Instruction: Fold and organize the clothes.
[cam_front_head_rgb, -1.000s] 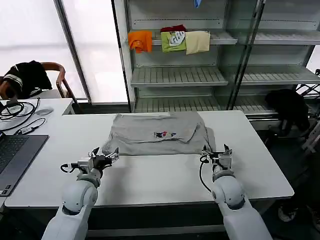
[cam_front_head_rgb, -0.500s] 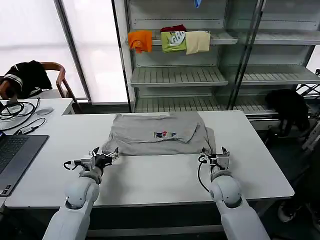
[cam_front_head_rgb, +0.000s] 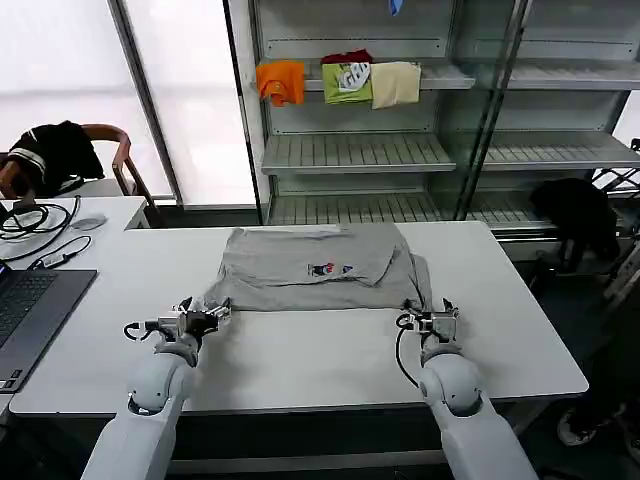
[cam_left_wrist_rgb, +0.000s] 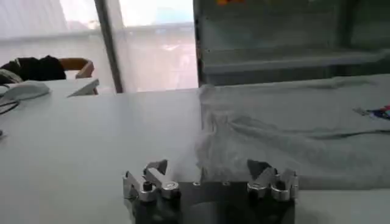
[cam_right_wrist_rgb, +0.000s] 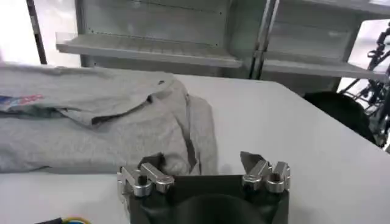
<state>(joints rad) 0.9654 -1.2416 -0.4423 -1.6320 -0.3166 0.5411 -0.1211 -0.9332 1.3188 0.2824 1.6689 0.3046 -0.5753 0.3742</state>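
A light grey T-shirt (cam_front_head_rgb: 315, 268) lies partly folded on the white table (cam_front_head_rgb: 300, 350), its small multicoloured chest print (cam_front_head_rgb: 329, 268) facing up. My left gripper (cam_front_head_rgb: 205, 312) is open, low over the table at the shirt's near left corner (cam_left_wrist_rgb: 219, 164). At the near right corner, my right gripper (cam_front_head_rgb: 432, 316) is open too, its jaws standing wide on either side of the bunched sleeve edge (cam_right_wrist_rgb: 195, 146). Neither holds cloth. The same shirt (cam_right_wrist_rgb: 91, 122) spreads away from the right gripper (cam_right_wrist_rgb: 201, 169), and past the left gripper (cam_left_wrist_rgb: 207, 176) the shirt (cam_left_wrist_rgb: 292, 134) spreads too.
A laptop (cam_front_head_rgb: 30, 310), cables and a mouse sit at the table's left. A chair with a black garment (cam_front_head_rgb: 55, 155) stands behind. Metal shelves (cam_front_head_rgb: 400, 150) at the back hold orange, green and cream folded garments (cam_front_head_rgb: 340, 82). A black object (cam_front_head_rgb: 575, 215) is right of the table.
Both grippers have come down toward the table. The left one moved slightly left and the right one slightly inward. The shirt has not moved.
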